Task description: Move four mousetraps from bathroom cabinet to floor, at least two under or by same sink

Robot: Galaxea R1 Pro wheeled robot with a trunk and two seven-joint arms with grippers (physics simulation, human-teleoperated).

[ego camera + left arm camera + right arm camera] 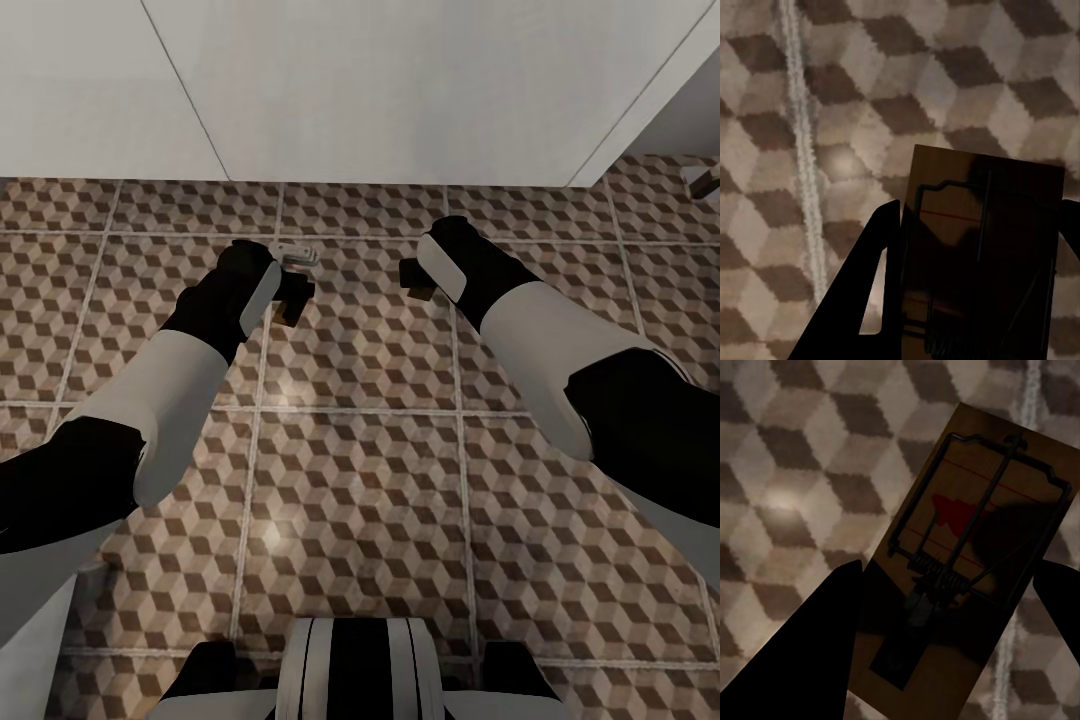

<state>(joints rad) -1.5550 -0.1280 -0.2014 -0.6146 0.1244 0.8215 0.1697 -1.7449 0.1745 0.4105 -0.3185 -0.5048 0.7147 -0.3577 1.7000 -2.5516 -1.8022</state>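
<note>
we're looking down over both our arms at the bathroom floor [360,470], the cube-pattern tile with pale grout lines, and a plain white wall [380,90] runs across the top of the head view. our left tool [292,300] hangs low over the tiles with its dark fingers on either side of a mousetrap [982,247]; in the left wrist view the tan board with its dark wire frame sits right between the two fingers [866,300], so it looks clamped on it, held up off the floor with the tile pattern showing past its edge. same deal on the other side: our right tool [418,278] has a second mousetrap [975,555] between its fingers [802,660], and the right wrist view gives a clear look at that one: wooden board, dark spring and bar, red spot in the middle, tilted a bit against the tile lines. from the head camera the boards themselves are mostly hidden by the tools, just small dark-brown bits poking out at the fingertips. there's also a small pale metal-looking thing [297,252] at the left tool, too small for us to say what it is. at the far right edge of the head view a bit of some brownish object [705,182] peeks in near the wall corner, can't tell what.
</note>
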